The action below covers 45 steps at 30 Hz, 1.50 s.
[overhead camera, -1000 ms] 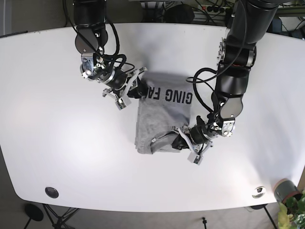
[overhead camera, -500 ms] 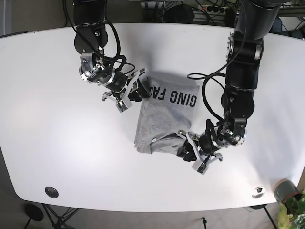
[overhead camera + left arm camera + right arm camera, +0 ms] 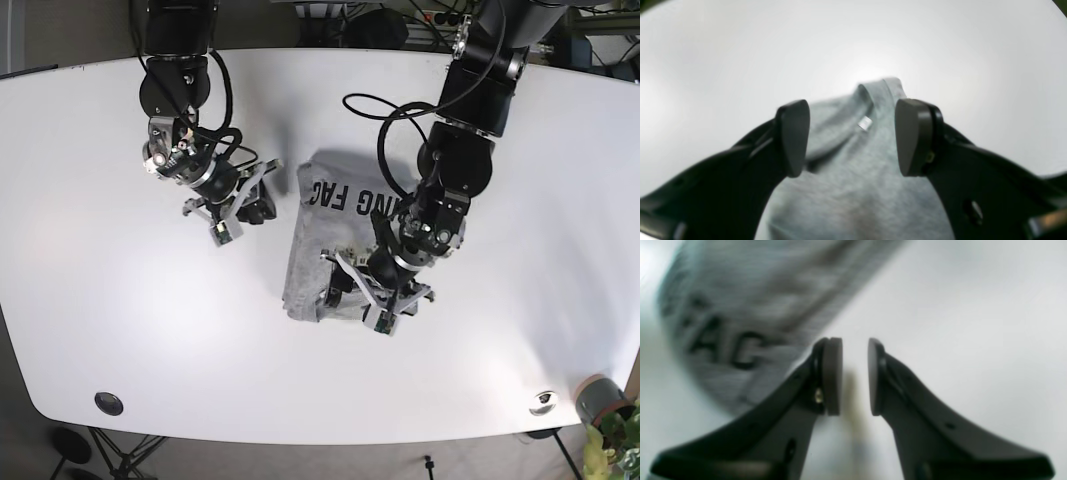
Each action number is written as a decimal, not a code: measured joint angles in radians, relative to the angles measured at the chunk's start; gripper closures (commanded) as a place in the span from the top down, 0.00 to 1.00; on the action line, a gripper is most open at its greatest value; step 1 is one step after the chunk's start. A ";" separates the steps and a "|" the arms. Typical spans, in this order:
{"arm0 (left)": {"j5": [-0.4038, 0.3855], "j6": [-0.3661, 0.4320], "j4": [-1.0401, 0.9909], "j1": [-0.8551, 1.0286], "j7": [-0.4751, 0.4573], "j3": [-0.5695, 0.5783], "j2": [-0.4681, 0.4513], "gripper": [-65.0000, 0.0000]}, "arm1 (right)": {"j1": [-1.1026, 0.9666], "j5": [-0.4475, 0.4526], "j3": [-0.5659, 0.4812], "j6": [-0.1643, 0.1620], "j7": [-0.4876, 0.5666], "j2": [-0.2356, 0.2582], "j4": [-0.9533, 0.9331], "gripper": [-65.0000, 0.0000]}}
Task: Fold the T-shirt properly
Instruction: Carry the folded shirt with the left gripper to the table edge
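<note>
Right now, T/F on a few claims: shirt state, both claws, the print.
1. The left claw is open over the gray T-shirt. True.
2. The right claw grips the shirt's printed edge. False: nothing sits between its pads, which stand slightly apart over the white table, with the shirt off to one side.
3. The shirt lies fully spread out with both sleeves extended. False: it is folded into a narrow shape with no sleeves sticking out.
4. Black lettering shows on the shirt's far end. True.
5. The shirt hangs over the table edge. False: it lies wholly on the tabletop.
</note>
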 measured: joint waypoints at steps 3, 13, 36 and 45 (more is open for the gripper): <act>0.004 0.091 0.010 0.036 -0.064 0.029 0.001 0.59 | 0.012 0.002 0.037 0.000 -0.028 0.002 0.000 0.19; 0.124 0.198 -0.050 0.155 -0.214 0.139 0.010 0.59 | 0.046 0.076 0.172 0.049 -0.093 0.014 -0.002 0.19; 0.080 -0.146 -0.379 0.132 -0.418 -0.095 -0.090 0.59 | 0.053 0.108 0.173 0.049 -0.095 0.018 -0.005 0.19; 0.034 -0.241 -0.479 0.113 -0.400 -0.204 -0.272 0.59 | 0.053 0.108 0.173 0.049 -0.095 0.019 -0.004 0.19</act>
